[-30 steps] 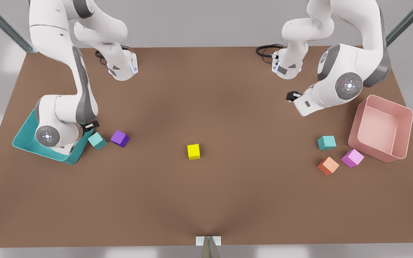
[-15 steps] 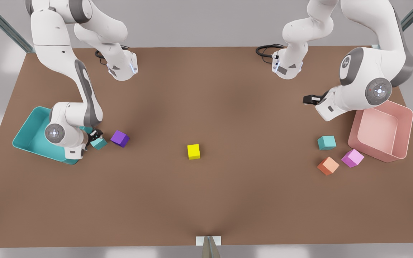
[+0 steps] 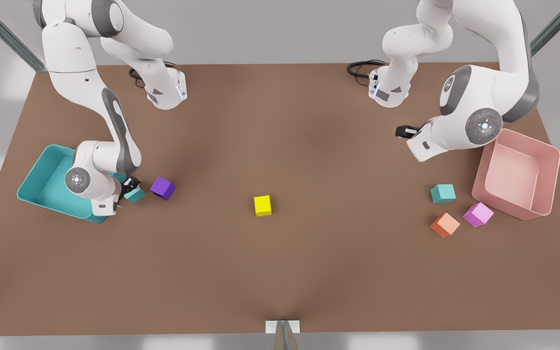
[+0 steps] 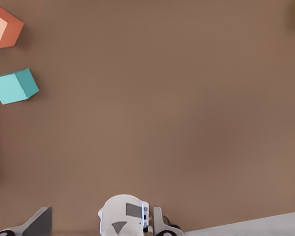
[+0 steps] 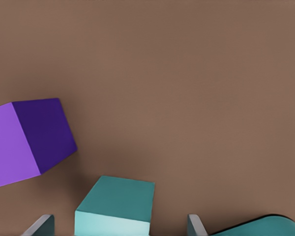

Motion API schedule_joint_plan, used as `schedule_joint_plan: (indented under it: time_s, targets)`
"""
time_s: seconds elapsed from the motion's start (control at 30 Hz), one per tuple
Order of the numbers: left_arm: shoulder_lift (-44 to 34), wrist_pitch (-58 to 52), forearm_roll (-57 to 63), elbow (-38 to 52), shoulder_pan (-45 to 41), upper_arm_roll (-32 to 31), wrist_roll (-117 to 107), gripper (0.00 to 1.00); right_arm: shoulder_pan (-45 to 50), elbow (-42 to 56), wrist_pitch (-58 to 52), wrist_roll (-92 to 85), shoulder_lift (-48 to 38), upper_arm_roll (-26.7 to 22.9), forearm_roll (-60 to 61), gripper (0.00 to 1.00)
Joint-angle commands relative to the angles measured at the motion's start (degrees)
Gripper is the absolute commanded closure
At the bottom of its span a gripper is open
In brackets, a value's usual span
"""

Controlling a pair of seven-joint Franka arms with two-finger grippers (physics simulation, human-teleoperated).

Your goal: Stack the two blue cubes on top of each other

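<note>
One blue cube (image 3: pixel 135 195) lies beside the teal bin at the front view's left. My right gripper (image 3: pixel 131 188) is low over it. In the right wrist view this cube (image 5: pixel 115 204) sits between the open fingers (image 5: pixel 43 224), with a gap on each side. The other blue cube (image 3: pixel 443 193) rests on the table at the front view's right and appears as a cube (image 4: pixel 14 86) in the left wrist view. My left gripper (image 3: pixel 404 131) hangs well above the table, behind that cube, open and holding nothing; both fingers show at the frame's edge.
A dark purple cube (image 3: pixel 162 187) sits close to the right gripper's cube. A teal bin (image 3: pixel 42 175) is just behind that arm. A yellow cube (image 3: pixel 262 205) is mid-table. An orange cube (image 3: pixel 445 224), a pink cube (image 3: pixel 478 214) and a pink bin (image 3: pixel 518 172) crowd the other blue cube.
The right gripper came down from over the teal bin and now straddles the blue cube. The left arm swung toward the front view's right, then back toward its left.
</note>
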Motion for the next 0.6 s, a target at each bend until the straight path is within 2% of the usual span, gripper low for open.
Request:
schedule_joint_plan:
  time_s: [0.0, 0.33, 0.57]
  targets:
    - [0.3, -0.8, 0.0, 0.0, 1.4, -0.2, -0.2, 0.0, -0.3, -0.1, 0.7, -1.6, 0.1, 0.0, 0.1, 0.0]
    - [4.0, -1.1, 0.7, 6.7, 0.6, -0.1, -1.5, 0.0, -0.6, -2.2, 0.2, -1.5, 0.1, 0.1, 2.6, 0.0]
    - [4.0, -1.1, 0.7, 6.7, 0.8, 0.0, -1.5, 0.0, -0.6, -2.0, 1.3, -1.6, 1.5, 0.0, 2.6, 0.0]
